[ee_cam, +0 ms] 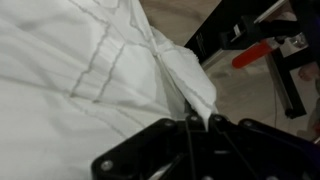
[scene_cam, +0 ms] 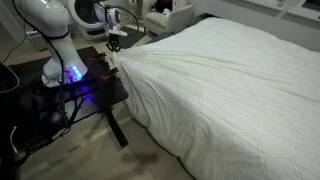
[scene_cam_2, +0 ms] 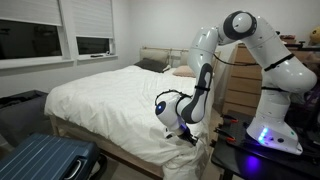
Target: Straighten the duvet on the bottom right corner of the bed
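Pinching a soft ridge of the duvet [ee_cam: 80, 70] at bottom centre of the wrist view, your gripper [ee_cam: 197, 123] looks closed on its corner, so expect light, limp cloth, spread across the bed [scene_cam_2: 150, 54], to bunch: grip the stitched hem.
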Action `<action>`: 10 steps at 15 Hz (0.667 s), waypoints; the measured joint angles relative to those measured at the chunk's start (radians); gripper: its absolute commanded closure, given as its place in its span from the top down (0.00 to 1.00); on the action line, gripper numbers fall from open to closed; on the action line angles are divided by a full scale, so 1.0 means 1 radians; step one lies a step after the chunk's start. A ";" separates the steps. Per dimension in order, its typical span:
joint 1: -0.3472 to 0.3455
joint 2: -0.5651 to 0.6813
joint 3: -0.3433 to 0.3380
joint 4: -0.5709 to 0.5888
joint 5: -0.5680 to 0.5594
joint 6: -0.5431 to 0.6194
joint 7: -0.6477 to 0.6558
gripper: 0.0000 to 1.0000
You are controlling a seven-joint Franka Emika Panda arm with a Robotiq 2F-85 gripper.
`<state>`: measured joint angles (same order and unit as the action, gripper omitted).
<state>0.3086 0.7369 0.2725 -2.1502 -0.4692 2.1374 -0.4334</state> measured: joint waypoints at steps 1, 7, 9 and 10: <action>0.003 0.003 0.004 0.014 0.002 -0.020 0.005 0.01; 0.027 0.019 -0.005 0.046 0.011 0.020 0.238 0.01; 0.036 0.019 -0.010 0.048 0.012 0.027 0.316 0.01; 0.040 0.019 -0.012 0.050 0.012 0.029 0.353 0.01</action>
<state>0.3488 0.7556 0.2610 -2.0998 -0.4576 2.1665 -0.0801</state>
